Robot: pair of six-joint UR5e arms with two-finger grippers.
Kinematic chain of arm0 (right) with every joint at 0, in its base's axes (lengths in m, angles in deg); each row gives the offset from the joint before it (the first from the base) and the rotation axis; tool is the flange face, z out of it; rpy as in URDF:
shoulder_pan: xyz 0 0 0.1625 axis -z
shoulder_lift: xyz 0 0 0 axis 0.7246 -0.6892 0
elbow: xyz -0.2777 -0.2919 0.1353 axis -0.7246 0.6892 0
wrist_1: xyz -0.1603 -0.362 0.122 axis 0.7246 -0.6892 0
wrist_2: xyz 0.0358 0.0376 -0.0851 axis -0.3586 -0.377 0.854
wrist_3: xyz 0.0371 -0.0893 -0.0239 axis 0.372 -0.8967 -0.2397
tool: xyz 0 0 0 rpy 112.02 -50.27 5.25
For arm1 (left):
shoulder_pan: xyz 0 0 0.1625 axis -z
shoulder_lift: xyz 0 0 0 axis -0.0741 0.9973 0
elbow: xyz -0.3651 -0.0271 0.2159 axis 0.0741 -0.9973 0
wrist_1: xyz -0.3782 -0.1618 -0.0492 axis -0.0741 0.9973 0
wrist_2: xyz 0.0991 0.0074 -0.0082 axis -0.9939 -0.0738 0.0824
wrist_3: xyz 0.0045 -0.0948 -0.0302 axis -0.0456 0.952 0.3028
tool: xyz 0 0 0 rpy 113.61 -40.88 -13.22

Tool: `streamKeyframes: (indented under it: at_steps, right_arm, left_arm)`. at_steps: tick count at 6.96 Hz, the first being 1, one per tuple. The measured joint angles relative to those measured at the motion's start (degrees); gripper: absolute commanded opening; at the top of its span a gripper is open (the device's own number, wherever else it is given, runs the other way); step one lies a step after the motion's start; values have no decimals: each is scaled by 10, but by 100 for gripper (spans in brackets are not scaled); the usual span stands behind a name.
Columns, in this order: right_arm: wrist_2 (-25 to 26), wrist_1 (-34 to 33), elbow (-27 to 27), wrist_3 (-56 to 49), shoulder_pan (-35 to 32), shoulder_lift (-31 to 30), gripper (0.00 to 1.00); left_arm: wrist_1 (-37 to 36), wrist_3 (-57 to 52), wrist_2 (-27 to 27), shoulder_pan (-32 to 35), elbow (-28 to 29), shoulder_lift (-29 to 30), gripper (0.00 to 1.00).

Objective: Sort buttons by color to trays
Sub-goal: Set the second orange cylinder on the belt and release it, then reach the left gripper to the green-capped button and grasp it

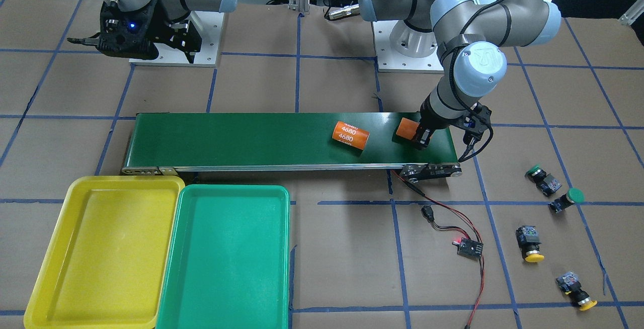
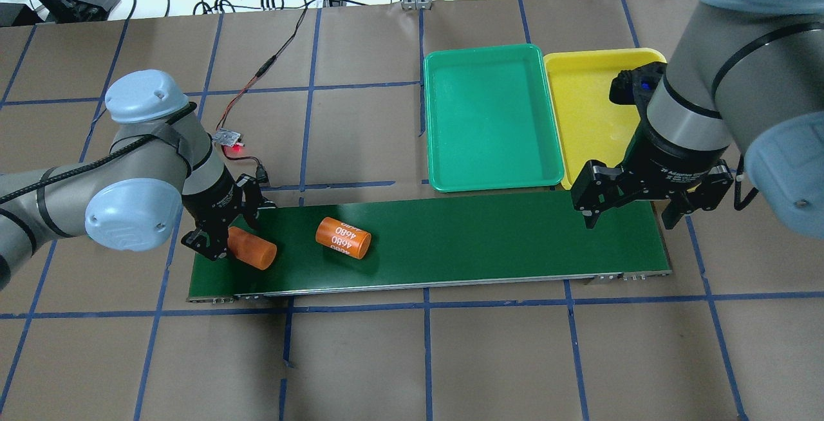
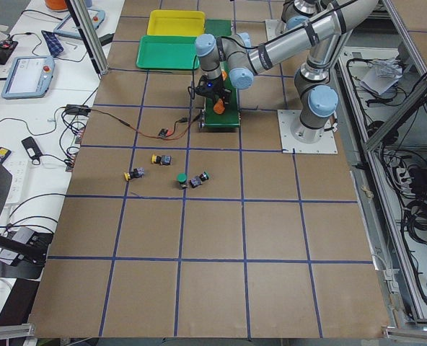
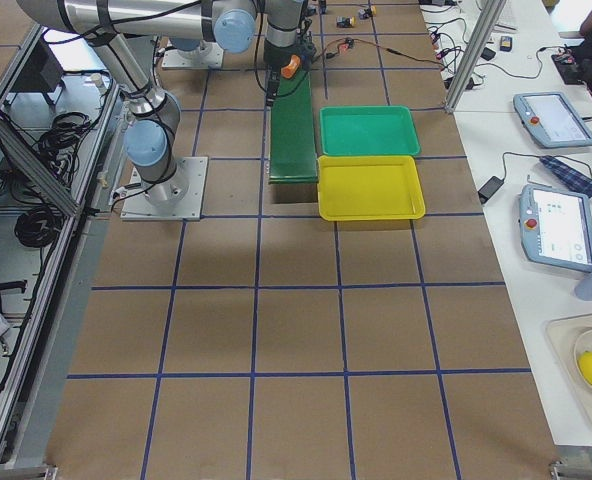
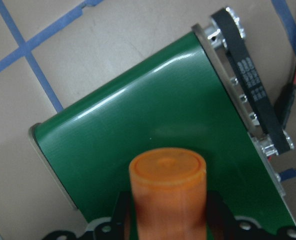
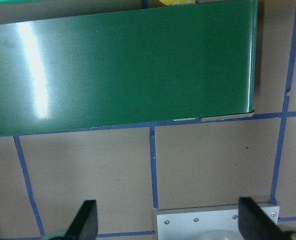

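The yellow tray (image 1: pixel 126 180) is cut off by the lower edge of the front view, and in the overhead view the right arm covers one of its corners. Print on the buttons' contact blocks is too small to read. On the belt (image 1: pixel 251 140), the left gripper (image 1: pixel 421 138) hides one end of the plain cylinder (image 1: pixel 405 129), around which its jaws are opening. The wrist view shows a dark finger (image 5: pixel 219 216) on either side of it, blurred

Four buttons lie on their sides on the table, off the belt's end where the left gripper works, on the operators' side. Farthest from the belt is a yellow button (image 1: pixel 576 291), then a second yellow one (image 1: pixel 529 242), a green button (image 1: pixel 568 199) and a second green one (image 1: pixel 541 178). All are well apart from the trays. One circuit board (image 1: pixel 469 247) with a red light and red wires sits between them and the belt. The two trays, yellow and green tray (image 1: pixel 231 189), lie side by side at the belt's other end, operators' side. Two orange cylinders are on the belt. The right gripper (image 2: pixel 631 210) hangs on the robot's side of the belt's tray end, jaws spread wide, nothing between them

"4680" in white repeats down the marked cylinder (image 1: pixel 350 135), which lies near the plain one
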Motion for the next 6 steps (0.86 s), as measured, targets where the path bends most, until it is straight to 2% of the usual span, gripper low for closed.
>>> streamKeyframes:
  at_steps: [1, 3, 5, 6]
  right_arm:
    - [0, -2, -1, 0, 0, 0, 100]
    - [1, -2, -2, 0, 0, -1, 100]
    - [3, -3, -3, -2, 0, -2, 100]
    - [3, -3, -3, -2, 0, -3, 100]
  left_arm:
    - [-1, -32, -2, -4, 9, -8, 100]
    - [18, -188, -8, -55, 57, -14, 100]
    - [23, -445, -8, -188, 99, 15, 100]
    - [-14, -556, -7, -251, 107, 43, 100]
